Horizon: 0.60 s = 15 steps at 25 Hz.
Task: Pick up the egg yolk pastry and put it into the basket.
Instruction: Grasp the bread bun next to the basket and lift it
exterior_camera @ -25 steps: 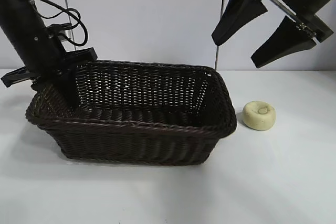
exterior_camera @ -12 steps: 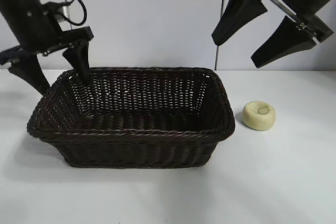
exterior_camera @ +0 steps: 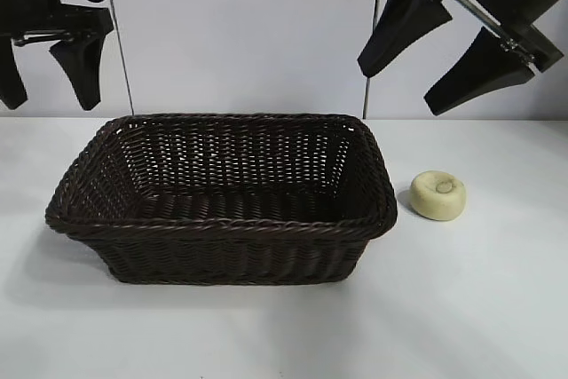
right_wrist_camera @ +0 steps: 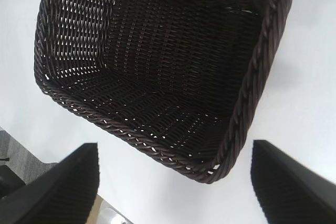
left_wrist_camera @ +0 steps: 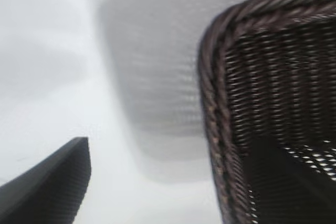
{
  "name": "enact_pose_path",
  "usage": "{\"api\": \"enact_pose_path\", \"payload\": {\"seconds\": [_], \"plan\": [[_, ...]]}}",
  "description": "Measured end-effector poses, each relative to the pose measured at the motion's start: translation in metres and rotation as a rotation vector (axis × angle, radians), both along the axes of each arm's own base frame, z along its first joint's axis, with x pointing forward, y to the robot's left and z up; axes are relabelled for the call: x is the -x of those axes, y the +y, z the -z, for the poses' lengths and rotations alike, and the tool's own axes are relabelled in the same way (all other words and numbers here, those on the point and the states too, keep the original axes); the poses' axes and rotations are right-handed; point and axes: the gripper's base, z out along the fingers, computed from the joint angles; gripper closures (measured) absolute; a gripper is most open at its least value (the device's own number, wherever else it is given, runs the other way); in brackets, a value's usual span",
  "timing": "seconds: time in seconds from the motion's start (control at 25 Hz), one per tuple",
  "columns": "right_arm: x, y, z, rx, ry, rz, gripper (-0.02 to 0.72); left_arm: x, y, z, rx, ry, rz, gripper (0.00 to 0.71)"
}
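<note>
The egg yolk pastry [exterior_camera: 437, 194] lay beside the basket [exterior_camera: 222, 224], probably nearest beneath the right gripper [exterior_camera: 439, 67], jaws spread.

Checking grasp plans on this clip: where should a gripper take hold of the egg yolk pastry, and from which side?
Probably from straight above, fingers closing across the round side wall of the egg yolk pastry. It lies flat on the table, dimple up, clear of the basket, so both flanks are free. The open right gripper hangs above it.
</note>
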Motion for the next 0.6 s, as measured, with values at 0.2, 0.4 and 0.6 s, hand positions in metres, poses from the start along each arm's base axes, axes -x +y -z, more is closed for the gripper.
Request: {"api": "enact_pose_path", "payload": {"seconds": [0.2, 0.4, 0.6], "plan": [[0.000, 0.000, 0.000, 0.000, 0.000, 0.000, 0.135, -0.001, 0.013, -0.001, -0.013, -0.003, -0.033, 0.121], [0.000, 0.000, 0.000, 0.000, 0.001, -0.001, 0.135, 0.009, 0.014, -0.025, -0.009, -0.060, -0.034, 0.121], [0.000, 0.000, 0.000, 0.000, 0.001, -0.001, 0.135, 0.039, 0.015, -0.060, -0.005, -0.130, -0.034, 0.121]]}}
